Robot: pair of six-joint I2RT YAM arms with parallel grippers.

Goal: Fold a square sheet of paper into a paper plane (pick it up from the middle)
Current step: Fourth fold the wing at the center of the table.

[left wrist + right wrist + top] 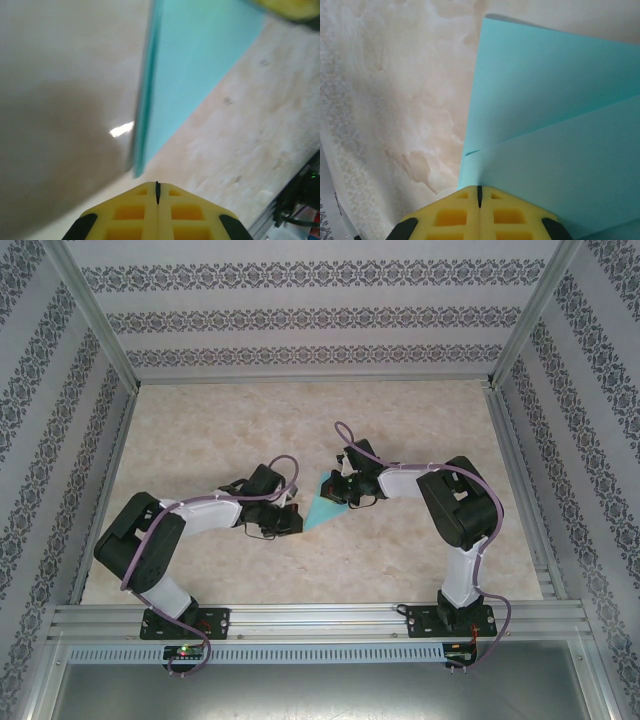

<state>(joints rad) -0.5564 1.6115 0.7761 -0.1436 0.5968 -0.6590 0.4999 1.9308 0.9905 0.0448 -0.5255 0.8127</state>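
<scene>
Right wrist: end effector (479,192) pinching paper (545,100)

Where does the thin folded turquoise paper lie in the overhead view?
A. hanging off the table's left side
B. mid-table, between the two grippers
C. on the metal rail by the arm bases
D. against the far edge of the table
B: the folded turquoise paper lies on the marbled table near its middle, with the left gripper at its near tip and the right gripper at its far side.
</scene>
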